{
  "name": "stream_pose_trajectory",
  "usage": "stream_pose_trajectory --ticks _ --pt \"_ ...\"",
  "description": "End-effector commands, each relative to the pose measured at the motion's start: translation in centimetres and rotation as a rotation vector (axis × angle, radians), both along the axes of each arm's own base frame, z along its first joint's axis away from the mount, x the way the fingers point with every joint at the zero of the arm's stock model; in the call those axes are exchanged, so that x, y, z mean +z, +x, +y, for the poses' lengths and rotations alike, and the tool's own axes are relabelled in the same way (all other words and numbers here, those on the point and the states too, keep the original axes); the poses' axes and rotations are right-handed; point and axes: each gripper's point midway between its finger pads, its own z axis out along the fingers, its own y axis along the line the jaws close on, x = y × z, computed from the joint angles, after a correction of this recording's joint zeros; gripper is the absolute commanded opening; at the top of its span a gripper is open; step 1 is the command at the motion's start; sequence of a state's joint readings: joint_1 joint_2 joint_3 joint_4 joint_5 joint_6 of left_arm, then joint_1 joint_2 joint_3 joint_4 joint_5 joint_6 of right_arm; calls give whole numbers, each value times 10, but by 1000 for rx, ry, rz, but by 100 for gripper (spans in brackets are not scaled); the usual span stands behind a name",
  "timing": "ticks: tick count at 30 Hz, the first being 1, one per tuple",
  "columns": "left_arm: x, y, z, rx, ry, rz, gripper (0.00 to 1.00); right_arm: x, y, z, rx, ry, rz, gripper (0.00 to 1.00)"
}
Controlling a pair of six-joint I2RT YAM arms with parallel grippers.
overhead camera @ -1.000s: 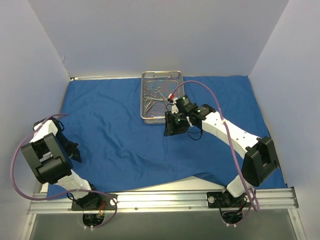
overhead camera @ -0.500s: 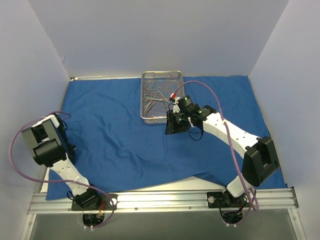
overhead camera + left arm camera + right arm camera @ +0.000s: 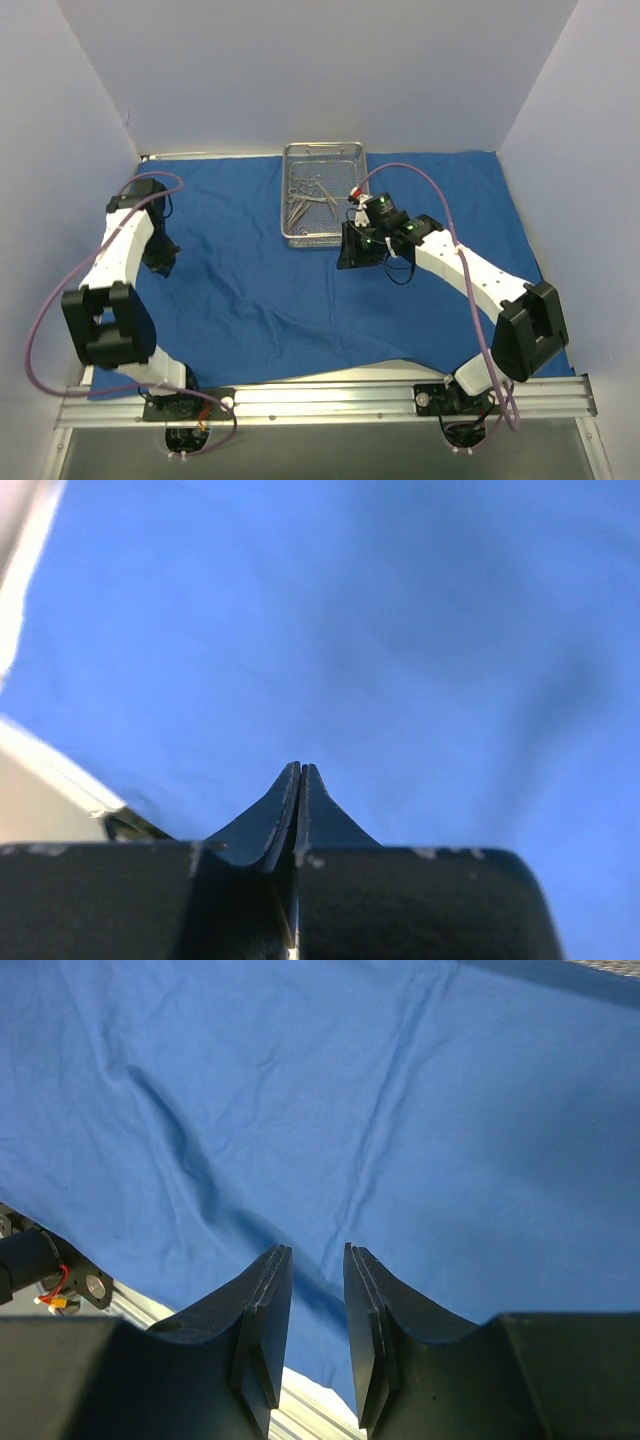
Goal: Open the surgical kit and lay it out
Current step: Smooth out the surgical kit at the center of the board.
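Clenched tight, the left gripper (image 3: 300, 770) has its two black fingers pressed flat together with nothing between them. It hangs over the left part of the royal-blue cloth wrap (image 3: 240, 270). The wrist view shows only smooth blue fabric under its tips and a pale strip of table edge at the left.

On the other side, the right gripper (image 3: 315, 1250) is released. Its jaws stand a narrow gap apart and nothing is caught in that gap. From above, this gripper (image 3: 352, 255) sits over the cloth just beside the near right corner of the shallow rectangular silver wire-mesh tray (image 3: 322, 147). Whether it touches the tray cannot be told. Its own camera looks down on creased blue fabric, with several folds running away from the fingertips.

Spread open, the cloth covers nearly the whole table. It is rumpled in places and its near edge is uneven, so a patch of pale tabletop (image 3: 350, 368) shows in front of the arm bases.

Resting on the cloth at the middle of the far edge, the tray is close to the white back wall (image 3: 320, 70). Inside it lie the thin silver scissor-handled instruments (image 3: 303, 195), bunched together in its left half. Their exact number is too small to make out.
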State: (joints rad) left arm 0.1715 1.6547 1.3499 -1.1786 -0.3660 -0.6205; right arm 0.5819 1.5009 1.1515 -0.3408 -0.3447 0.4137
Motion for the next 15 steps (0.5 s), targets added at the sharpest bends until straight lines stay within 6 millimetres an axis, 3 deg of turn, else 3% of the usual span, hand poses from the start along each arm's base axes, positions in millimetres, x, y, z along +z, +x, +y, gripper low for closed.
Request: stream_pose_trajectory --ticks 1,3,6,13,15 --pt "15 11 -55 -69 -172 -153 2 16 -1 -10 -2 18 -42 28" --pt "-7 11 -86 -119 -252 -146 2 16 2 -15 -13 21 -43 28" --pt "-37 3 -114 -117 -317 -97 2 17 7 -21 -32 24 -42 27" --pt "-67 31 -147 -162 -382 -227 2 22 10 -24 -49 47 -70 20" --pt "-66 44 -163 -196 -407 -296 2 17 9 -26 -49 45 -59 20"
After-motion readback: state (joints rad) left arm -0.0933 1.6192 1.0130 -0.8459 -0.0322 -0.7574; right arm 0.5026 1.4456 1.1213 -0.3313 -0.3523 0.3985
